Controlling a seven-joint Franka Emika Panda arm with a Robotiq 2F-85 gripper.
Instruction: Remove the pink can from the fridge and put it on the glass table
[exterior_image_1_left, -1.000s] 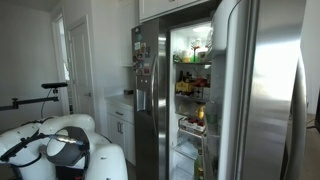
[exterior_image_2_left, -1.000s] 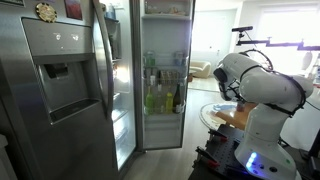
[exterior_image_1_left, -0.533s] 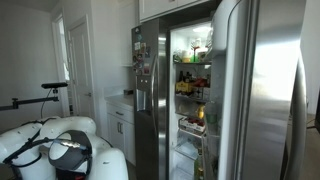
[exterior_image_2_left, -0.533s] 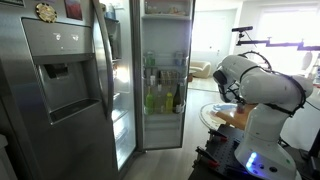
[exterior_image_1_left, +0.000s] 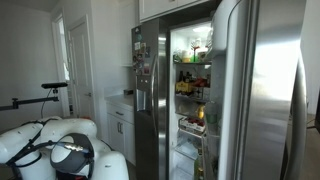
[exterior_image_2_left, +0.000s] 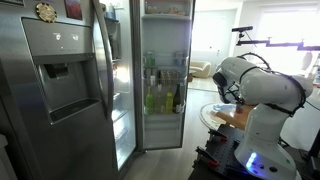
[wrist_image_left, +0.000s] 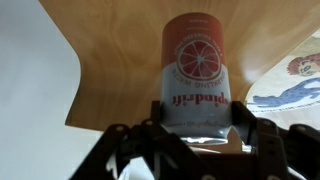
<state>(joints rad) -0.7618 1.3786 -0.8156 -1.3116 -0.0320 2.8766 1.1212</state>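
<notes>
Pink can: upside down in the wrist view, grapefruit-slice label facing the camera, clear of the fridge.
End effector: clenched on the can's top end, one black finger at each side.
Counter: pale wood-toned top right behind the can, with a coloured picture at its right edge; whether the can's base touches it cannot be told.
Arm: folded low over the counter, well apart from the fridge; it hides the can in the first exterior view.
Fridge: door open, lit shelves still stocked.
Change: over the last second the gripper moves slightly down and sideways; the grip holds.
Meaning: transport looks finished; setting down and releasing appear to remain.
</notes>
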